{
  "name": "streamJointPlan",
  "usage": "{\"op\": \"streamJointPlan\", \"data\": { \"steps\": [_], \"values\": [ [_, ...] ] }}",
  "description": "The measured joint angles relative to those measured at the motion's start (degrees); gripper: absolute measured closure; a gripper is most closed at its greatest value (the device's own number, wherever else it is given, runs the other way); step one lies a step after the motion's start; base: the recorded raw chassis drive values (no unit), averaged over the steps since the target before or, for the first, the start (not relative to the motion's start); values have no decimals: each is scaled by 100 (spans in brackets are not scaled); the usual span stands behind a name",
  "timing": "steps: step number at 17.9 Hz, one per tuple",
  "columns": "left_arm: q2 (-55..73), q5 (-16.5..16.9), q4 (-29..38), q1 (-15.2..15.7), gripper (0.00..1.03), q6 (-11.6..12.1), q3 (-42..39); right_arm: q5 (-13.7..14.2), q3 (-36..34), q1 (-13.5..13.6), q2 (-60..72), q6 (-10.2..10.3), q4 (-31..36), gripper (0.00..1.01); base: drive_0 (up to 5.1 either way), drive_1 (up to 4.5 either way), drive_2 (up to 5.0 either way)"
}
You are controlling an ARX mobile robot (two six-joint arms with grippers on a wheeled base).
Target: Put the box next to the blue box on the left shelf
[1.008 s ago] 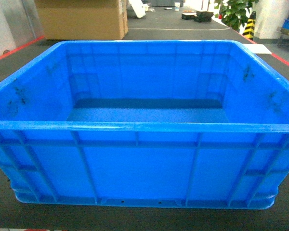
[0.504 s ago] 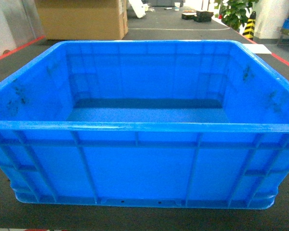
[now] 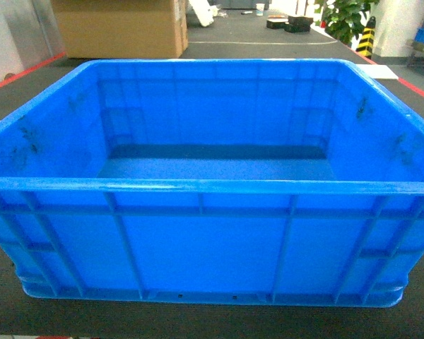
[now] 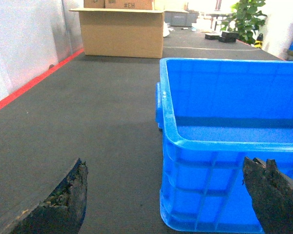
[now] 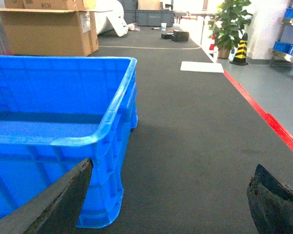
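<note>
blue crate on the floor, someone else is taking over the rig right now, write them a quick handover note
Left hand: open, holding nothing, low at the blue crate's left front corner.
Right hand: open, holding nothing, low at the crate's right front corner.
The crate sits on the dark mat, apparently with nothing inside. A cardboard box stands further back on the left.
Done: neither hand grips the crate yet.
Left: grip both sides, lift, carry to the left shelf and set it beside the blue box there. A shelf with blue boxes shows further back on the right.
</note>
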Motion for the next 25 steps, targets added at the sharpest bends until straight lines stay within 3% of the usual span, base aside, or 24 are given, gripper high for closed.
{"op": "streamJointPlan", "data": {
  "steps": [25],
  "values": [
    [44, 61, -138, 11, 5, 0, 24, 68, 15, 22, 20, 20, -111, 3, 0, 0, 0]
  ]
}}
